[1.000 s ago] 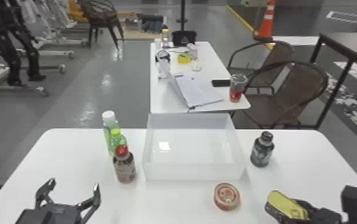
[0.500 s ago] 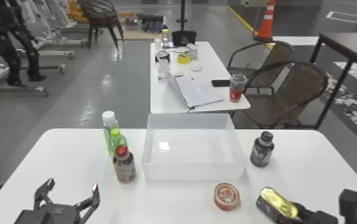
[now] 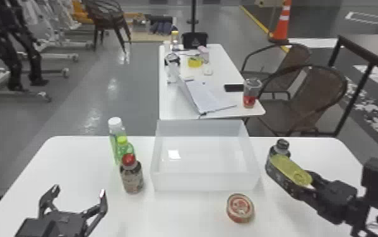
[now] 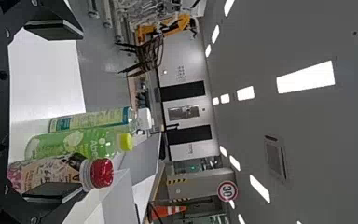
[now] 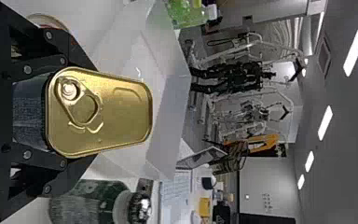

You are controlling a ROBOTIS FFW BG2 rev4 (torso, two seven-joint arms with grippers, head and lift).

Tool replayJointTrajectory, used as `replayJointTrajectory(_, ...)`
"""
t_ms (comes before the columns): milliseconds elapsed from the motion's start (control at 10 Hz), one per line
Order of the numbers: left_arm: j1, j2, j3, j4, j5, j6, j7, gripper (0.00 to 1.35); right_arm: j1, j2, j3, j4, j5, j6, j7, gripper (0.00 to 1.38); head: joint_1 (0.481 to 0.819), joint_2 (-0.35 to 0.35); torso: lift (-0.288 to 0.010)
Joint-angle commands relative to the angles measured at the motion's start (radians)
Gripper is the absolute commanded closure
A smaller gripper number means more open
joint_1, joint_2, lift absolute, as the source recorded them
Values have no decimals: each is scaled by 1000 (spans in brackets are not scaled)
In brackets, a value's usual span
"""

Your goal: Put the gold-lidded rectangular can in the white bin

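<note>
The right gripper (image 3: 306, 186) holds the gold-lidded rectangular can (image 3: 291, 171) between the white bin (image 3: 205, 182) and the tabletop's (image 3: 84, 164) right edge, apparently raised off the surface, while the left gripper (image 3: 79, 191), fingers spread wide, hangs inside the left edge.

- Clear bottle with a white cap (image 3: 115, 132), standing near the far edge of the tabletop (image 3: 77, 164), left of the middle
- Green bottle with a yellow-green cap (image 3: 127, 150), upright just in front of it
- Brown bottle with a red cap (image 3: 132, 180), upright, nearer the front edge
- Round red can (image 3: 240, 208), flat, toward the front edge, right of the middle
- Dark bottle (image 3: 282, 149), upright toward the far right corner
- Second tabletop (image 3: 173, 105) beyond: a cup with red at its base (image 3: 251, 89) by the near right corner, a flat black thing (image 3: 233, 88) by the right edge
- Orange cone (image 3: 282, 26) on the floor
</note>
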Motion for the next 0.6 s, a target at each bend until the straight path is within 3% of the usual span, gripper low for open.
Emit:
replayJointTrajectory(0, -11, -3, -15, 10, 13, 0, 6, 154, -27, 33, 5, -74, -9, 48, -19, 1276, 549, 0, -100)
replayJointTrajectory(300, -28, -3, -40, 28, 36, 3, 26, 154, -121, 42, 121, -32, -62, 45, -91, 1276, 549, 0, -100)
replayJointTrajectory(500, -39, -3, -49, 39, 50, 6, 31, 154, -215, 85, 199, 101, -85, -44, -141, 1276, 549, 0, -100)
